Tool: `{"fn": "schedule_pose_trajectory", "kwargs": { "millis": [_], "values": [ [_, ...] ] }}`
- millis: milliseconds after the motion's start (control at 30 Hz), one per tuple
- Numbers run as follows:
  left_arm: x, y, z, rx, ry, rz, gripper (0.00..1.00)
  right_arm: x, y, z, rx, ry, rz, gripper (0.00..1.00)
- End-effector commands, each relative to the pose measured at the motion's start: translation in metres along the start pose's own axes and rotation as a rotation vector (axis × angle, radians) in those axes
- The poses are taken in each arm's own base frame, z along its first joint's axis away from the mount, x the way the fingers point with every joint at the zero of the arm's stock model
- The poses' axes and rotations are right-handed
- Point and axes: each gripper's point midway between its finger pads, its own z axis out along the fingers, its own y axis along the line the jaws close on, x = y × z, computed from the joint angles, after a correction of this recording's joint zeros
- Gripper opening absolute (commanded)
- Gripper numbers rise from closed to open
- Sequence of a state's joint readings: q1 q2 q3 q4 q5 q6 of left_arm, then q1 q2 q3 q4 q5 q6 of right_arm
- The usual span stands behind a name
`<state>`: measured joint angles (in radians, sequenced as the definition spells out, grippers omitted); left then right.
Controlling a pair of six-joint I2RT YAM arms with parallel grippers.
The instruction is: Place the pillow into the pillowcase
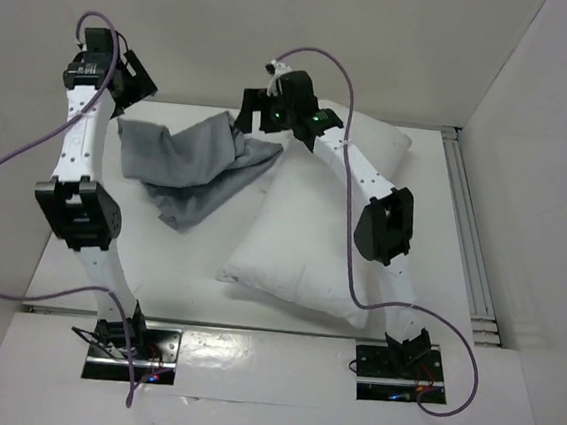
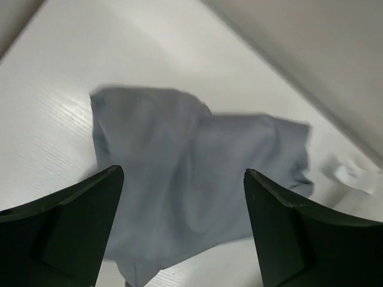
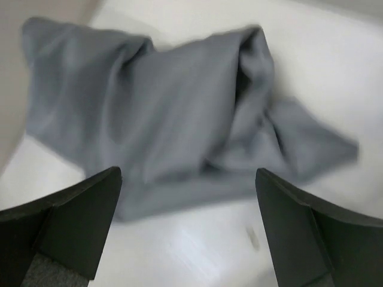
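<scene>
The grey pillowcase (image 1: pixel 193 164) lies crumpled on the white table, left of centre. The plump white pillow (image 1: pixel 308 220) lies to its right, partly under my right arm. My left gripper (image 1: pixel 124 92) is open and empty at the pillowcase's far left corner. In the left wrist view its fingers (image 2: pixel 72 221) frame the pillowcase (image 2: pixel 191 179). My right gripper (image 1: pixel 245 113) is open and empty above the pillowcase's far right end. In the right wrist view the pillowcase (image 3: pixel 179 113) lies beyond the open gripper (image 3: pixel 188 179).
White walls (image 1: pixel 281 31) close the back and both sides of the table. A metal rail (image 1: pixel 468 230) runs along the right edge. The arm bases (image 1: pixel 135 344) stand at the near edge.
</scene>
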<state>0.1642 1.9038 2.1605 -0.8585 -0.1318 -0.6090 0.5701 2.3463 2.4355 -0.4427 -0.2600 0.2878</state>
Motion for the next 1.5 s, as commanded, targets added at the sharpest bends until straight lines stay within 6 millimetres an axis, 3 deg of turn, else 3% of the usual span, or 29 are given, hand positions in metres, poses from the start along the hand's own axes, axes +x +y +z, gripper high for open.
{"fn": "schedule_pose_trajectory", "kwargs": {
  "millis": [0, 33, 67, 100, 133, 167, 200, 233, 267, 300, 333, 400, 433, 567, 633, 700, 767, 833, 867, 900, 1000, 1067, 1100, 1200, 1233, 1300, 1333, 1400, 1467],
  "values": [
    [0.049, -0.001, 0.019, -0.026, 0.182, 0.045, 0.95, 0.012, -0.009, -0.064, 0.112, 0.055, 0.014, 1.0],
    [0.064, -0.012, 0.014, -0.015, 0.203, 0.086, 0.95, 0.015, -0.01, -0.077, 0.138, 0.054, 0.015, 1.0],
    [0.077, -0.014, 0.009, -0.011, 0.226, 0.121, 0.95, -0.001, -0.01, -0.104, 0.197, 0.005, 0.006, 1.0],
    [0.094, -0.013, 0.003, -0.005, 0.245, 0.138, 0.95, 0.028, -0.017, -0.113, 0.245, 0.09, 0.017, 1.0],
    [0.114, -0.023, -0.005, 0.029, 0.276, 0.19, 0.94, 0.028, -0.02, -0.131, 0.326, 0.092, -0.015, 1.0],
    [0.148, -0.011, -0.005, 0.003, 0.346, 0.217, 0.94, 0.04, -0.022, -0.14, 0.374, 0.129, -0.036, 1.0],
    [0.162, -0.01, -0.012, 0.007, 0.367, 0.235, 0.94, 0.073, -0.029, -0.154, 0.442, 0.236, -0.049, 1.0],
    [0.171, -0.017, -0.031, 0.031, 0.351, 0.269, 0.94, 0.089, -0.022, -0.162, 0.475, 0.273, -0.082, 1.0],
    [0.185, -0.012, -0.037, 0.021, 0.361, 0.281, 0.94, 0.087, -0.023, -0.182, 0.554, 0.25, -0.099, 1.0],
    [0.216, 0.009, -0.039, -0.026, 0.427, 0.301, 0.94, 0.102, -0.023, -0.196, 0.599, 0.293, -0.114, 1.0],
    [0.227, 0.012, -0.044, -0.022, 0.436, 0.307, 0.94, 0.126, -0.016, -0.204, 0.626, 0.339, -0.118, 1.0],
    [0.246, 0.011, -0.054, 0.011, 0.434, 0.326, 0.94, 0.136, -0.009, -0.223, 0.672, 0.348, -0.118, 1.0],
    [0.268, 0.024, -0.052, -0.019, 0.481, 0.337, 0.94, 0.153, -0.011, -0.231, 0.707, 0.4, -0.122, 1.0],
    [0.29, 0.029, -0.039, -0.083, 0.45, 0.405, 0.94, 0.194, -0.001, -0.246, 0.784, 0.462, -0.054, 1.0],
    [0.29, 0.034, -0.029, -0.122, 0.427, 0.444, 0.94, 0.212, 0.001, -0.241, 0.774, 0.499, -0.005, 1.0],
    [0.286, 0.034, -0.017, -0.161, 0.408, 0.468, 0.94, 0.245, 0.002, -0.235, 0.752, 0.575, 0.025, 1.0],
    [0.288, 0.034, -0.002, -0.192, 0.435, 0.47, 0.94, 0.258, -0.003, -0.238, 0.769, 0.596, 0.025, 0.83],
    [0.286, 0.036, 0.006, -0.221, 0.438, 0.473, 0.94, 0.253, -0.02, -0.247, 0.87, 0.571, -0.015, 0.51],
    [0.285, 0.037, 0.012, -0.246, 0.434, 0.484, 0.94, 0.255, -0.029, -0.267, 0.941, 0.61, -0.052, 0.06],
    [0.284, 0.038, 0.014, -0.26, 0.434, 0.491, 0.94, 0.248, -0.04, -0.279, 1.009, 0.588, -0.034, 0.0],
    [0.277, 0.029, 0.022, -0.265, 0.404, 0.511, 0.94, 0.227, -0.069, -0.324, 1.178, 0.573, -0.092, 0.0],
    [0.277, 0.024, 0.024, -0.265, 0.401, 0.53, 0.94, 0.208, -0.08, -0.344, 1.196, 0.515, -0.041, 0.0],
    [0.27, 0.018, 0.026, -0.263, 0.387, 0.536, 0.94, 0.198, -0.098, -0.357, 1.249, 0.484, 0.033, 0.0],
    [0.274, 0.01, 0.036, -0.281, 0.396, 0.594, 0.94, 0.162, -0.11, -0.365, 1.245, 0.378, 0.137, 0.0],
    [0.278, 0.007, 0.037, -0.283, 0.406, 0.607, 0.94, 0.153, -0.115, -0.363, 1.228, 0.389, 0.132, 0.24],
    [0.291, 0.003, 0.042, -0.274, 0.446, 0.622, 0.94, 0.138, -0.101, -0.339, 1.117, 0.357, 0.133, 0.82],
    [0.291, 0.002, 0.044, -0.273, 0.445, 0.621, 0.94, 0.124, -0.082, -0.325, 1.046, 0.323, 0.103, 0.97],
    [0.301, -0.007, 0.041, -0.246, 0.456, 0.652, 0.94, 0.105, -0.06, -0.297, 0.95, 0.27, 0.099, 1.0],
    [0.302, -0.011, 0.043, -0.233, 0.463, 0.657, 0.94, 0.107, -0.035, -0.268, 0.858, 0.273, 0.058, 1.0]
  ]
}}
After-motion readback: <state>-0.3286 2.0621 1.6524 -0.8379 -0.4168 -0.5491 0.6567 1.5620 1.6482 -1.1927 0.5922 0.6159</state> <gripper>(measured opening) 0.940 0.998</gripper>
